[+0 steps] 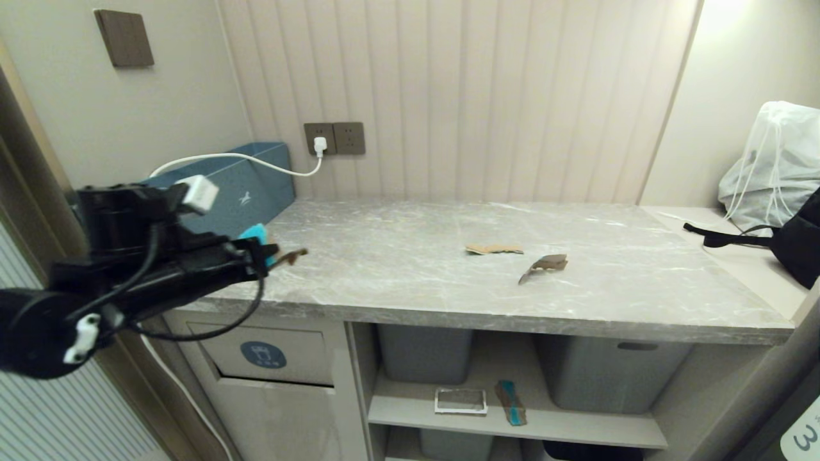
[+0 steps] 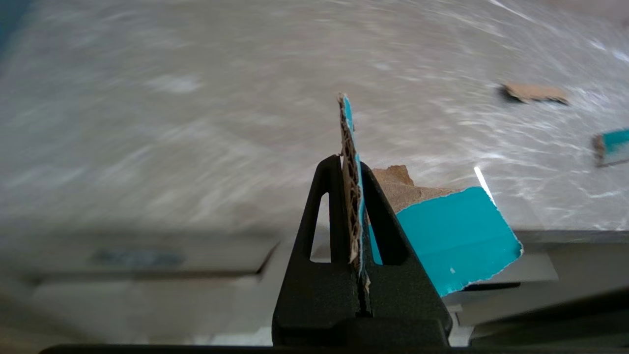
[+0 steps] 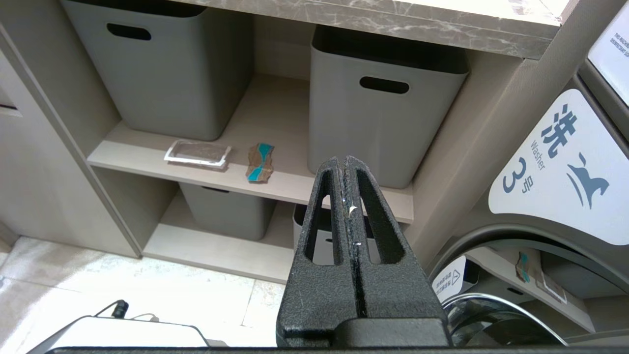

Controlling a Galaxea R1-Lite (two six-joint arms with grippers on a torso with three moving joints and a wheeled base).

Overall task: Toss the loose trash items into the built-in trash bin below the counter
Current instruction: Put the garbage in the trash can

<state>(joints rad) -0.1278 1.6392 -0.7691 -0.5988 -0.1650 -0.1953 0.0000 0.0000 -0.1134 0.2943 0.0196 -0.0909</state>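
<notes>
From the head view I have the left gripper (image 1: 272,253) hanging over the left front corner of the counter (image 1: 397,282), clenched on a cardboard scrap (image 1: 264,242) with a teal face. The built-in trash bin (image 1: 269,355) sits directly below that corner, its flap with the round blue sticker (image 1: 263,354) closed. I judge the task early: nothing shows as binned. Two brown scraps (image 1: 493,248) (image 1: 546,264) lie on the stone, near each other right of centre. On the shelf below, between the grey tubs (image 1: 612,374), lie the silvery packet (image 1: 460,401) and another teal-striped scrap (image 1: 510,403). The room is a beige panelled alcove: a blue box (image 1: 256,186) against the left wall, a white charger cable (image 1: 256,160) running to the wall socket (image 1: 320,139), a white drawstring bag (image 1: 772,163) and a black bag (image 1: 801,243) on the right ledge.

The left wrist view shows the fingers (image 2: 334,216) pinching the held cardboard scrap (image 2: 351,167) edge-on, its teal part folding out to one side, with the marble and its front edge beyond and two further scraps lying far off.

The right wrist view shows the right gripper (image 3: 348,167) parked low with its jaws pressed together on nothing, facing the shelf, packet and scrap, beside a washer door (image 3: 560,172).
</notes>
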